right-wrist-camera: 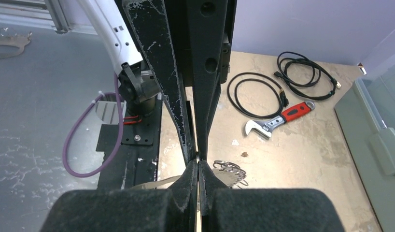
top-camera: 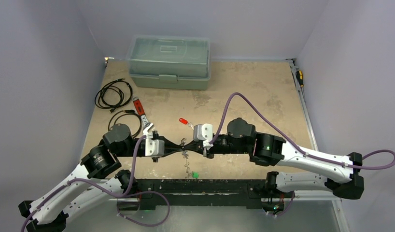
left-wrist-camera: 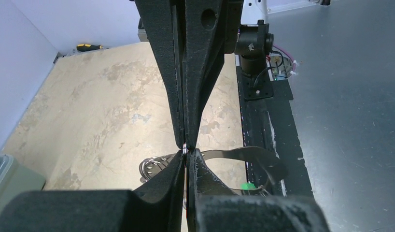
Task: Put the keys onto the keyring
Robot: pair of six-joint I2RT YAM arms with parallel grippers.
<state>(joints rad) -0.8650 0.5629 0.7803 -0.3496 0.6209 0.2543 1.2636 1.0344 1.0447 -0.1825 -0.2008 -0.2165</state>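
My left gripper (top-camera: pixel 180 146) and right gripper (top-camera: pixel 189 145) meet tip to tip above the table's near middle. Both are shut on the same spot of the keyring (left-wrist-camera: pixel 253 153), a thin silvery hoop that hangs below the tips; it also shows in the right wrist view (right-wrist-camera: pixel 157 182). A bit of metal gleams between the left gripper's tips (left-wrist-camera: pixel 186 152) and the right gripper's tips (right-wrist-camera: pixel 198 162). A green-headed key (top-camera: pixel 195 174) lies at the hoop's low end (left-wrist-camera: pixel 247 185); whether it is threaded on I cannot tell. A red-headed key (top-camera: pixel 184 121) lies loose behind the grippers. Several small rings (right-wrist-camera: pixel 229 168) lie under the tips.
A red-handled wrench (top-camera: pixel 141 113) and two coiled black cables (top-camera: pixel 113 94) lie at the left. A closed grey-green toolbox (top-camera: pixel 169 62) stands at the back. A yellow-handled screwdriver (top-camera: pixel 299 77) lies by the right wall. The black mounting rail (top-camera: pixel 210 186) runs along the near edge.
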